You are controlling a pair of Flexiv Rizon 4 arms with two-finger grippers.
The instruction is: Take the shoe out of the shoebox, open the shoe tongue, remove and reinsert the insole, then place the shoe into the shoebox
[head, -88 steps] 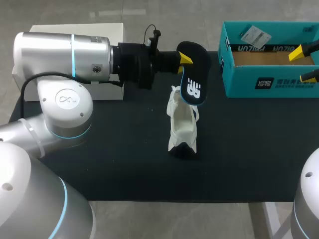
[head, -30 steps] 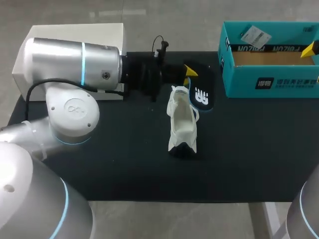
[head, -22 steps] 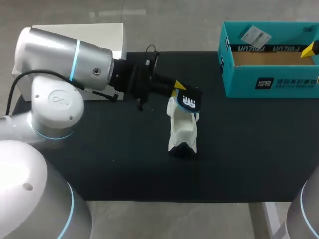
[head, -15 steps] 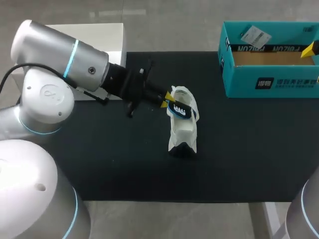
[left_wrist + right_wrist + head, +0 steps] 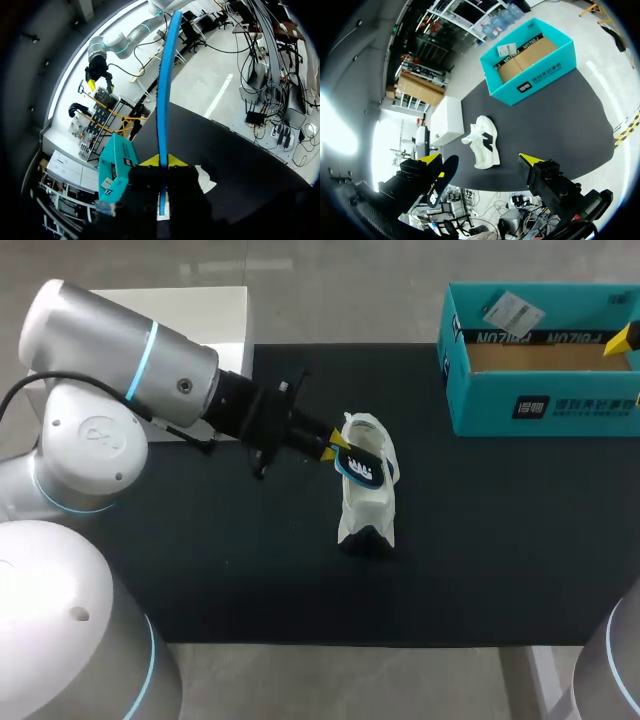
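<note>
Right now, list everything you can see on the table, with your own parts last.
shoe: one, white, middle of the mat.
insole: one, black with blue edge, at the shoe's opening.
shoebox: one, teal, open, far right.
paper tag: one, white, in the shoebox.
plain box: one, white, far left.
mat: one, black, under everything.
left tool: yellow-tipped, shut on the insole.
right tool: yellow-tipped, open, by the shoebox's right end.
</note>
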